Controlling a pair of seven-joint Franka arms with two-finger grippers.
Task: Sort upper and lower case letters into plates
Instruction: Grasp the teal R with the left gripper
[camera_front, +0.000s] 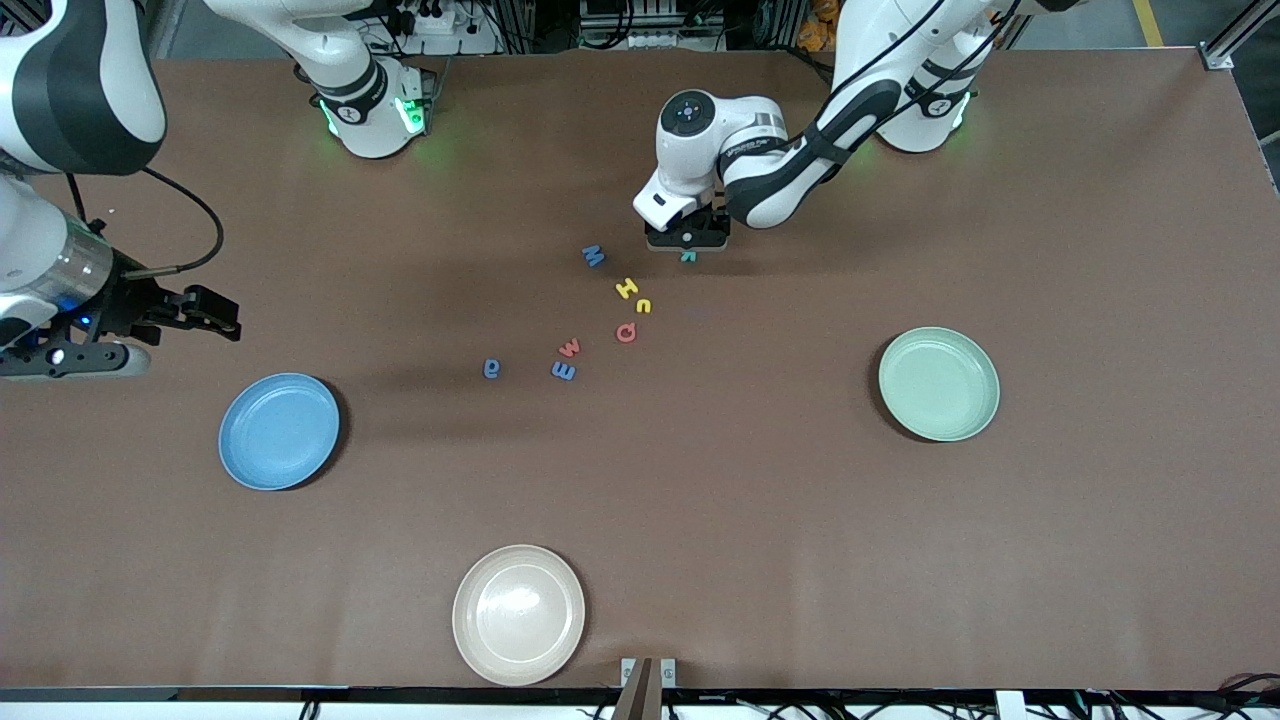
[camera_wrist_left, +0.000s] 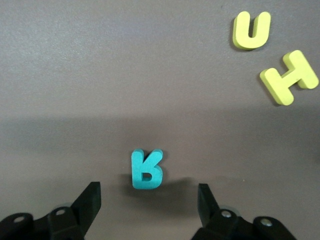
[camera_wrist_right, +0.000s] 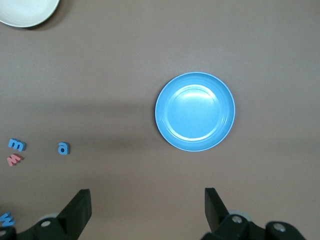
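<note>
The left gripper (camera_wrist_left: 146, 200) is hanging low over the teal letter R (camera_wrist_left: 146, 169), fingers (camera_wrist_left: 87, 202) spread wide; the R is lying flat on the worktop (camera_front: 700, 480), just ahead of the gap between the fingers. The right gripper (camera_wrist_right: 145, 207) is moving, wide open, above the empty blue plate (camera_wrist_right: 195, 111). The mint green plate (camera_front: 938, 384) is also holding nothing.

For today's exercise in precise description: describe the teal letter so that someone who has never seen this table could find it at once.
Start at the loose cluster of letters mid-table between the blue plate and the green plate. The teal letter lies at the cluster's end farthest from the front camera, directly under the open left gripper. It is the only teal piece; its neighbours are yellow, blue and red-pink.
</note>
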